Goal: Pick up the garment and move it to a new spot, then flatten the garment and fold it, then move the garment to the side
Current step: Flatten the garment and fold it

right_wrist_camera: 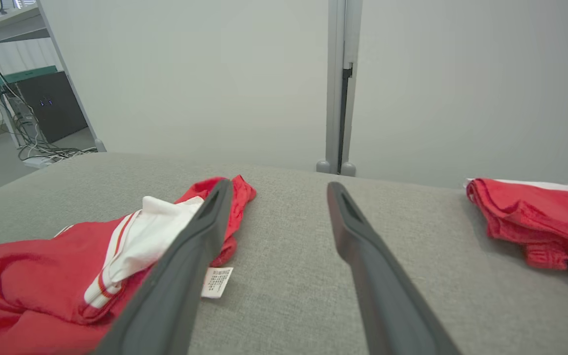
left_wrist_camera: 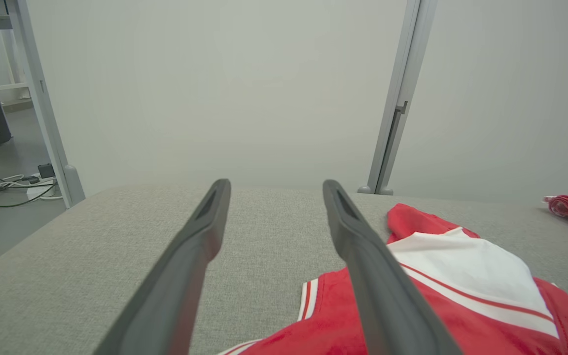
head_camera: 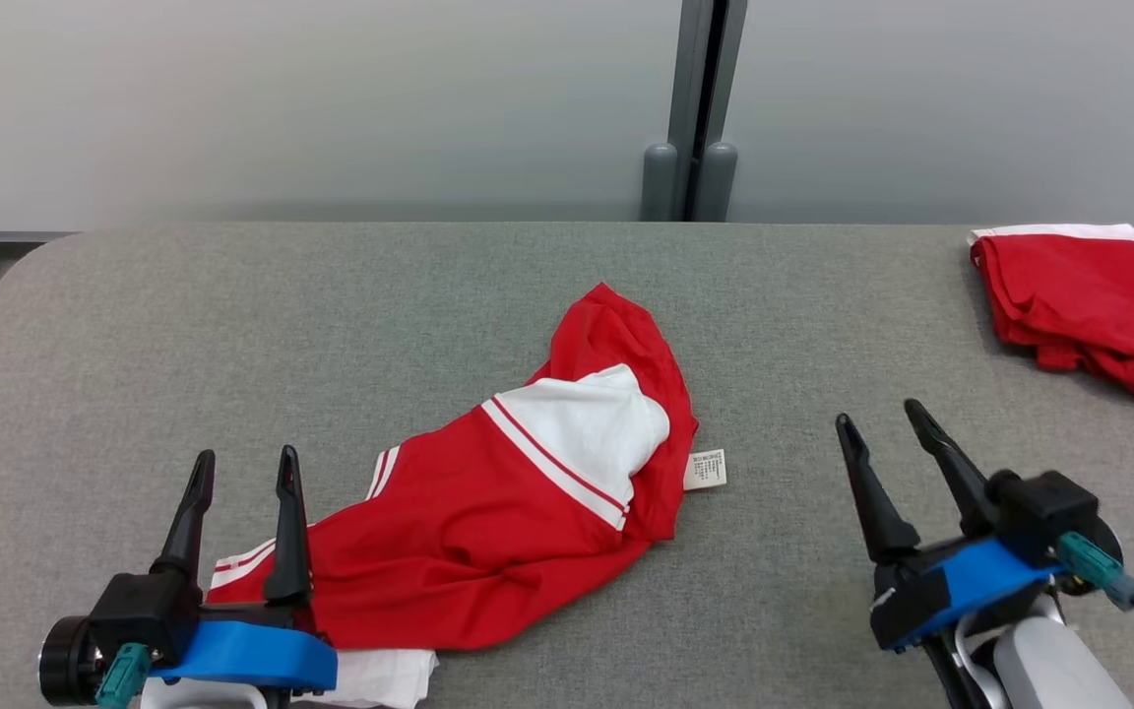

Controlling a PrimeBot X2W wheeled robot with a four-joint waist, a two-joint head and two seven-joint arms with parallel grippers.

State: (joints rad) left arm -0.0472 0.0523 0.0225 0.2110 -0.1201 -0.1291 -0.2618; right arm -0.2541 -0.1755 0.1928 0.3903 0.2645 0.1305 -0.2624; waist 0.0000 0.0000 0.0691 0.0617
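A crumpled red and white garment (head_camera: 488,512) lies in the middle of the grey table (head_camera: 134,335), a white label sticking out at its right edge. It also shows in the left wrist view (left_wrist_camera: 461,291) and the right wrist view (right_wrist_camera: 67,276). My left gripper (head_camera: 244,470) hovers open at the garment's lower left end, its right finger over the striped hem, with nothing between the fingers. To the right of the garment my right gripper (head_camera: 879,418) is open and apart from the cloth, over bare table.
A second red and white folded garment (head_camera: 1084,300) rests at the table's far right corner (right_wrist_camera: 540,222). A grey wall with a vertical post (head_camera: 695,108) stands behind the table. Cables and a cabinet (right_wrist_camera: 52,103) sit on the floor to the left.
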